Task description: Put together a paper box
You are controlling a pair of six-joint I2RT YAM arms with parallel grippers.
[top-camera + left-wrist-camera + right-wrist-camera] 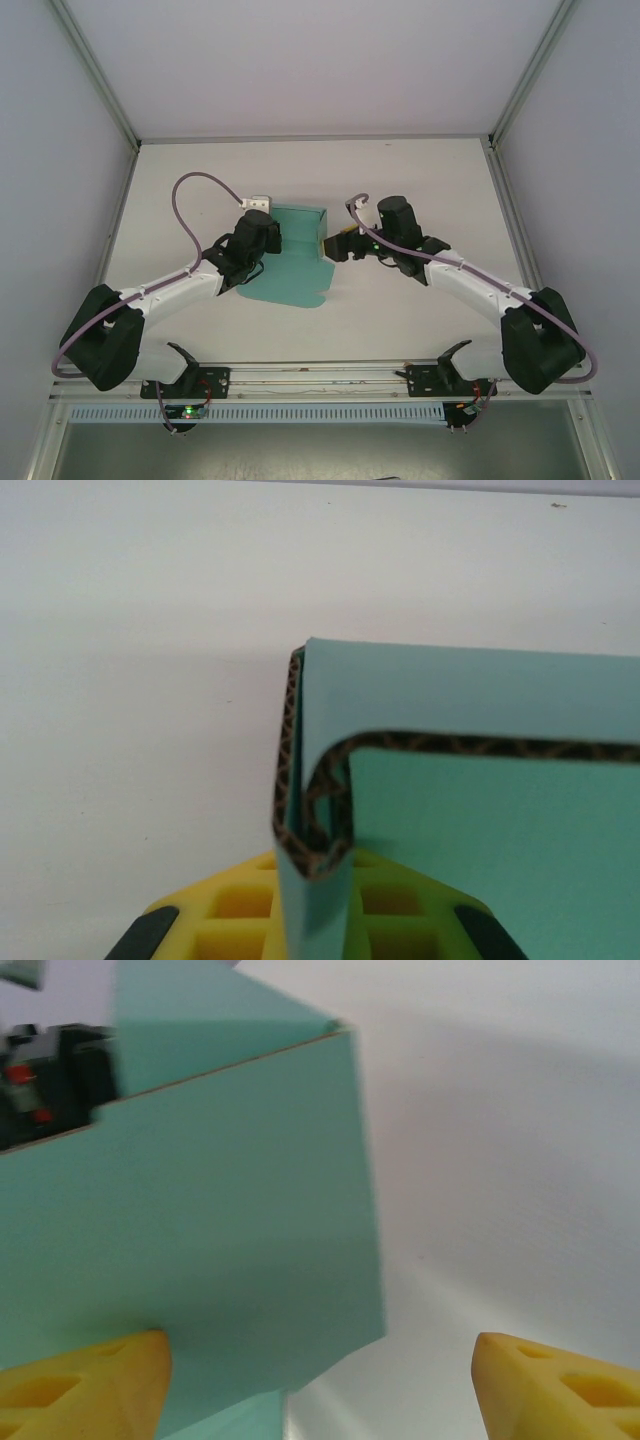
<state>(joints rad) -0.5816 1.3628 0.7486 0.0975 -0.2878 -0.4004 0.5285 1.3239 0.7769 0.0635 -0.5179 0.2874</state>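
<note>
**Paper box partly raised, near panel flat**

At the near edge of the table [420,180] stand two arms, one at each side, both reaching in toward a single paper box [295,265] at the middle of the table.

The left end effector [315,920] sits at the box's left side. Its yellow fingers are narrowed onto a wall of card that is folded over double, with the corrugated edge showing at the bend. The right end effector [320,1390] is at the box's right side and spread wide. Its left finger [85,1380] lies against the outside of the upright right wall, and its other finger is well clear over bare table.

By my reading, the job is about half done. The far wall and the right wall stand up and meet at a corner, and the left wall is doubled over in the grip. The near part of the card lies flat on the table toward the arms, so that wall and any closing flaps remain to be folded.

Count: one box, two arms, two end effectors.
</note>
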